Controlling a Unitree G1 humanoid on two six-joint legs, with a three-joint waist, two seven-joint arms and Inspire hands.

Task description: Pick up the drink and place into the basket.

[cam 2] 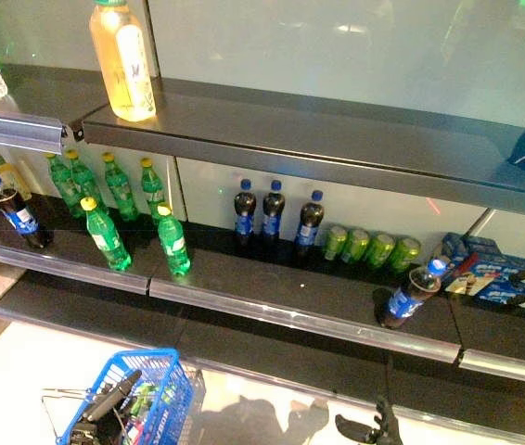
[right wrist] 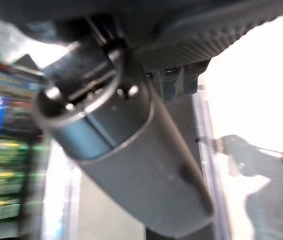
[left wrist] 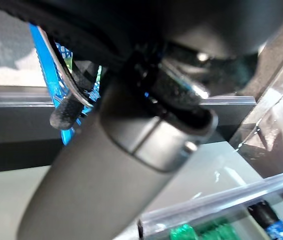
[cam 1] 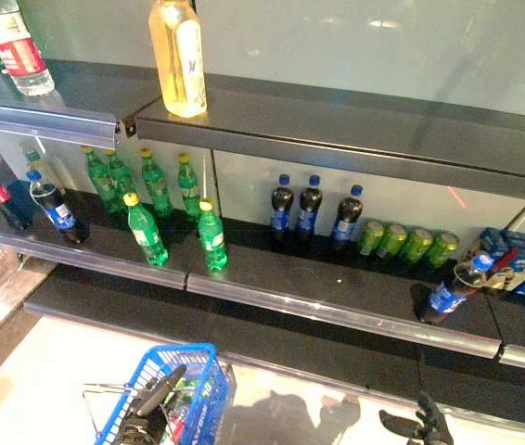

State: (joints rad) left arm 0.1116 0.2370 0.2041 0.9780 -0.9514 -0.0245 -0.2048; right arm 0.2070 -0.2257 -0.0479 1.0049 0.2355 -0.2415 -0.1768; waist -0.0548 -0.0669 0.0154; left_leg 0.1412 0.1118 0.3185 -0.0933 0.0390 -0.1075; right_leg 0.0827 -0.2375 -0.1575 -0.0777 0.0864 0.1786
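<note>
Drinks stand on the middle shelf (cam 1: 337, 306): green bottles (cam 1: 147, 232) at the left, dark cola bottles (cam 1: 309, 206) in the middle, green cans (cam 1: 406, 243) to the right. One dark cola bottle with a blue label (cam 1: 448, 292) leans near the shelf's front at the right. The blue basket (cam 1: 198, 389) hangs low at the left, with something green inside it. My left hand (cam 1: 147, 408) is shut on the basket's wire handle (left wrist: 64, 87). My right hand (cam 1: 420, 426) is low at the right, below the shelf, open and holding nothing.
A yellow drink bottle (cam 1: 179, 60) and a clear water bottle (cam 1: 17, 46) stand on the top shelf (cam 1: 355, 130). Blue biscuit boxes (cam 1: 522, 264) lie at the far right of the middle shelf. A lower shelf (cam 1: 337, 362) juts out just above my right hand.
</note>
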